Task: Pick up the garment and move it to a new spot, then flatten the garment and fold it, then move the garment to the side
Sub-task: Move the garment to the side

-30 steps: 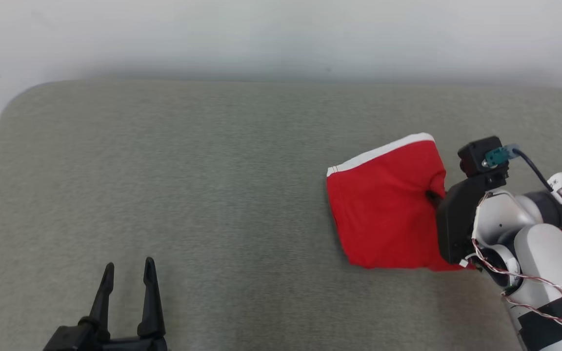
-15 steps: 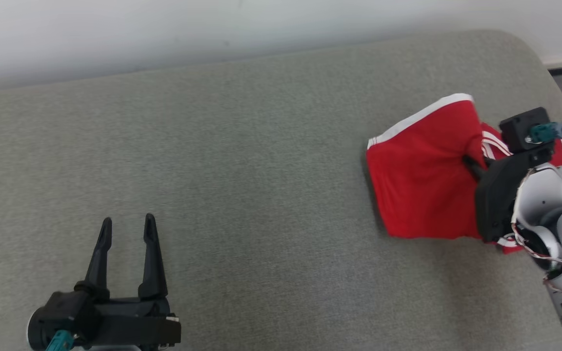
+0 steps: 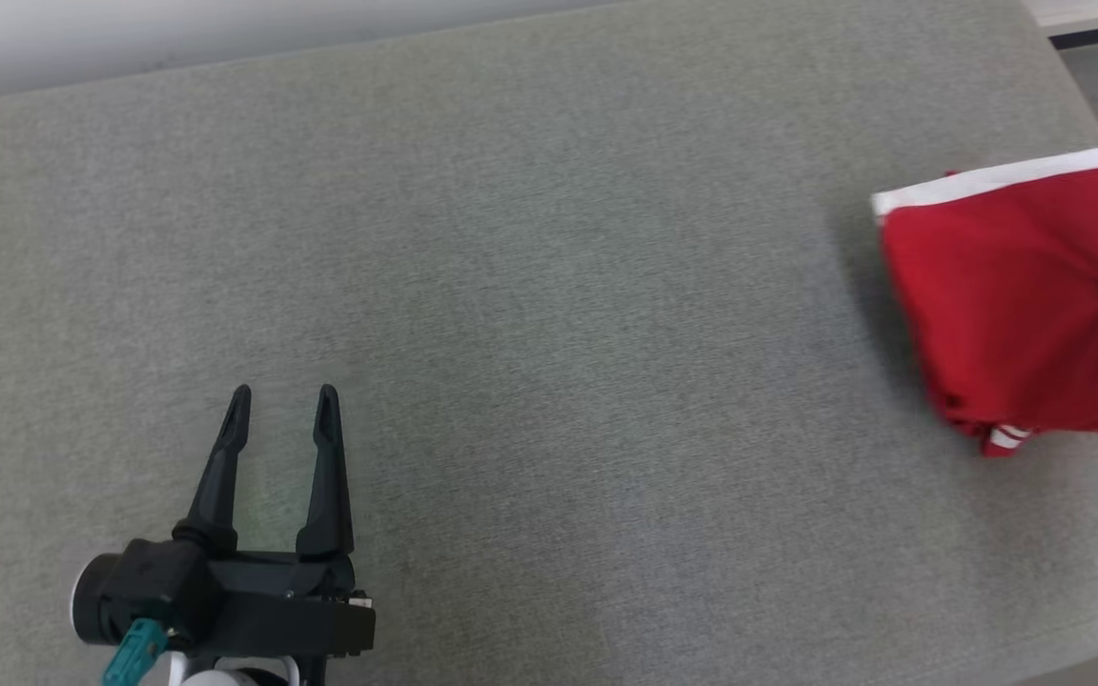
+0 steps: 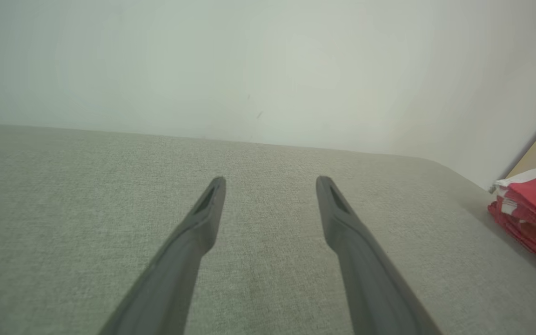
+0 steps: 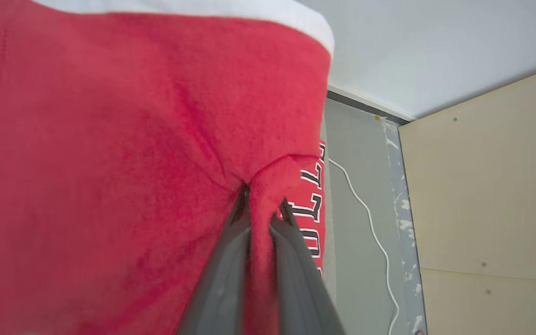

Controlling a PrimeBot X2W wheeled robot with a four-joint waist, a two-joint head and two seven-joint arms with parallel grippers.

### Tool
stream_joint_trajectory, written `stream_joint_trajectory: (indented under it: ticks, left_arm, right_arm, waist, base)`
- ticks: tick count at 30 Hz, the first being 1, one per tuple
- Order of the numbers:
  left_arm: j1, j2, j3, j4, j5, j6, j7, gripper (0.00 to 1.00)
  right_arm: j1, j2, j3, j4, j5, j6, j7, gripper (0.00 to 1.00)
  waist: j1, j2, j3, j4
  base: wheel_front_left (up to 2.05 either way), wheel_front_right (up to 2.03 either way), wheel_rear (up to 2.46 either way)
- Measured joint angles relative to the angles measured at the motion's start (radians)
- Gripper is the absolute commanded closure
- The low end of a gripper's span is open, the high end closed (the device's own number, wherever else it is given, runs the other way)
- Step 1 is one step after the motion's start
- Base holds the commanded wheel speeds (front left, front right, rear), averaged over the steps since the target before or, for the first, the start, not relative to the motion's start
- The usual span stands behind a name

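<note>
Red garment (image 5: 110,163), pinched between right jaws

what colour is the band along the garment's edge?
White band; rest of the garment is red. Clearest in the head view.

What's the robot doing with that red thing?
The robot's right gripper is shut on a pinch of the folded red garment, near the right end of the grey padded surface. Its left gripper is open and holds nothing, well to the left of the garment. The folding looks done, so this is probably the part where the garment gets moved to the side.
</note>
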Motion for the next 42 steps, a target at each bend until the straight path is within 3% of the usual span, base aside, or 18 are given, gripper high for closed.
stream_joint_trajectory:
  ticks: [6, 12, 13, 14, 15, 17, 24, 31, 42]
  left_arm:
    - [-0.011, 0.0, -0.013, -0.002, 0.012, -0.012, 0.0, 0.0]
    - [-0.048, 0.0, -0.027, -0.011, 0.019, -0.025, 0.0, 0.0]
    - [-0.05, 0.0, -0.028, -0.011, 0.02, -0.026, 0.0, 0.0]
    - [-0.053, 0.0, -0.03, -0.01, 0.022, -0.026, 0.0, 0.0]
    - [-0.058, 0.001, -0.029, -0.009, 0.025, -0.026, 0.0, 0.0]
    - [-0.065, 0.0, -0.028, -0.003, 0.028, -0.033, 0.0, 0.0]
    - [-0.056, 0.001, -0.004, 0.012, 0.035, -0.035, 0.0, 0.0]
    - [0.018, 0.001, 0.03, 0.016, 0.031, -0.035, 0.0, 0.0]
    - [0.124, 0.002, 0.059, 0.045, 0.005, -0.019, 0.0, 0.0]
  right_arm:
    - [-0.031, -0.082, -0.025, 0.092, -0.014, 0.0, -0.053, 1.0]
    - [-0.033, -0.097, -0.095, 0.18, -0.055, 0.0, -0.118, 1.0]
    - [-0.034, -0.097, -0.109, 0.194, -0.067, 0.0, -0.132, 0.92]
    - [-0.034, -0.095, -0.127, 0.209, -0.08, 0.0, -0.136, 0.43]
    - [-0.032, -0.089, -0.151, 0.221, -0.098, 0.0, -0.143, 0.0]
    - [-0.024, -0.05, -0.226, 0.25, -0.133, 0.0, -0.164, 0.0]
    - [0.031, 0.055, -0.34, 0.256, -0.15, 0.0, -0.262, 0.0]
    - [0.118, 0.156, -0.327, 0.166, -0.097, 0.0, -0.359, 0.0]
    - [0.319, 0.256, -0.286, -0.043, -0.021, 0.0, -0.388, 0.0]
  waist:
    - [-0.0002, 0.0, 0.032, 0.034]
    - [-0.0002, 0.0, 0.08, 0.077]
    - [-0.0002, 0.0, 0.088, 0.084]
    - [-0.0002, 0.0, 0.096, 0.092]
    - [-0.0001, 0.0, 0.102, 0.1]
    - [-0.0001, 0.0, 0.114, 0.122]
    - [-0.0002, -0.0002, 0.08, 0.141]
    - [-0.0003, -0.0002, -0.014, 0.132]
    - [-0.0005, -0.0003, -0.2, 0.118]
  base:
    - [0.0, 0.0, 0.0]
    - [0.0, 0.0, 0.0]
    - [0.0, 0.0, 0.0]
    - [0.0, 0.0, 0.0]
    - [0.0, 0.0, 0.0]
    - [0.0, 0.0, 0.0]
    - [0.0, 0.0, 0.0]
    - [0.0, 0.0, 0.0]
    - [0.0, 0.0, 0.0]
